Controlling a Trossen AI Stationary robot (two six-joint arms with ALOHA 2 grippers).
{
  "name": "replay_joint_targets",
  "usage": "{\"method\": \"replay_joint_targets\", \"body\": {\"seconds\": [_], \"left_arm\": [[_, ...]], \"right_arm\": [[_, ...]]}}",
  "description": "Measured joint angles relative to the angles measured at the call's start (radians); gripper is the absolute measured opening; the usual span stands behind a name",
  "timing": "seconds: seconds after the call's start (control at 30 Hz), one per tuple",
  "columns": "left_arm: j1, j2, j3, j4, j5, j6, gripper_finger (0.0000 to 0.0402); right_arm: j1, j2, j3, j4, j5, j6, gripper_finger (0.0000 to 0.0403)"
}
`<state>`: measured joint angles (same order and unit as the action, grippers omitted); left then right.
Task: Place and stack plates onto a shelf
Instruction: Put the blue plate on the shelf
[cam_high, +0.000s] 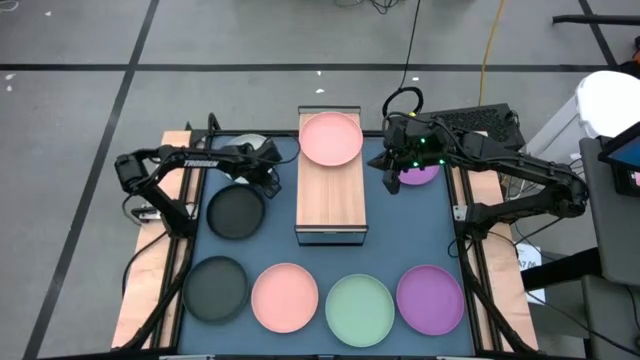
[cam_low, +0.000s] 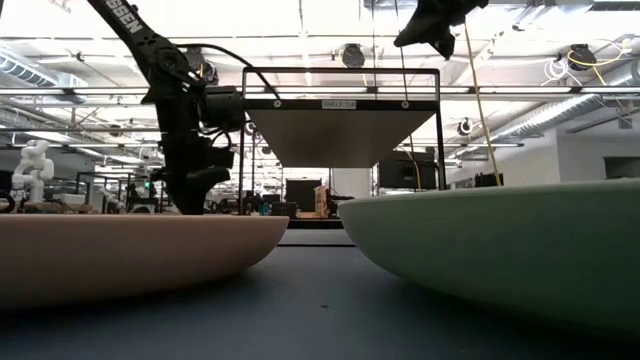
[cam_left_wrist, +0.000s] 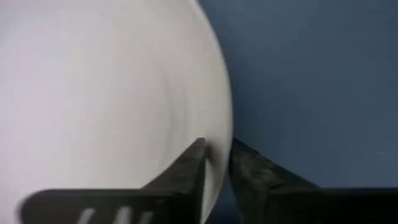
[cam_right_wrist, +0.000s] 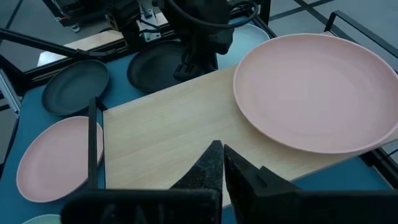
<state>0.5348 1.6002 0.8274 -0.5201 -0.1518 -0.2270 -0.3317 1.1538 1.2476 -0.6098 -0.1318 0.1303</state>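
A white plate (cam_left_wrist: 106, 93) lies on the dark blue mat (cam_high: 380, 250) left of the shelf (cam_high: 331, 205), and my left gripper (cam_left_wrist: 217, 165) is shut on its rim. In the high view this plate (cam_high: 247, 143) shows only partly under the left arm. A pink plate (cam_high: 331, 138) sits on the shelf's far end. My right gripper (cam_right_wrist: 222, 163) hangs shut and holds nothing, raised over the shelf's right edge, with a purple plate (cam_high: 420, 176) below it on the mat. My left gripper pinches the white plate's rim (cam_left_wrist: 219, 140) on the side toward the shelf, one finger (cam_left_wrist: 189, 168) inside the plate and the other (cam_left_wrist: 252, 171) outside. The fingers come steeply from above. The plate appears to lie flat on the mat.
Two black plates (cam_high: 236, 212) (cam_high: 214, 288) lie at the mat's left. Along the near edge lie a pink plate (cam_high: 285, 297), a mint green plate (cam_high: 360, 308) and a purple plate (cam_high: 430, 298). The shelf's near half (cam_high: 331, 215) is bare wood.
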Motion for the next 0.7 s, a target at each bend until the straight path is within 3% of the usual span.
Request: {"method": "replay_joint_targets", "body": {"seconds": [0.13, 0.33, 0.7], "left_arm": [[-0.008, -0.001, 0.02, -0.007, -0.021, 0.028, 0.0013], [-0.028, -0.044, 0.078, -0.033, -0.056, 0.062, 0.001], [-0.028, -0.265, 0.166, -0.188, -0.088, 0.177, 0.001]], "right_arm": [[0.0, 0.0, 0.0, 0.0, 0.0, 0.0, 0.0], [0.0, 0.0, 0.0, 0.0, 0.0, 0.011, 0.0], [0.0, -0.041, 0.0, 0.002, 0.027, 0.042, 0.0]]}}
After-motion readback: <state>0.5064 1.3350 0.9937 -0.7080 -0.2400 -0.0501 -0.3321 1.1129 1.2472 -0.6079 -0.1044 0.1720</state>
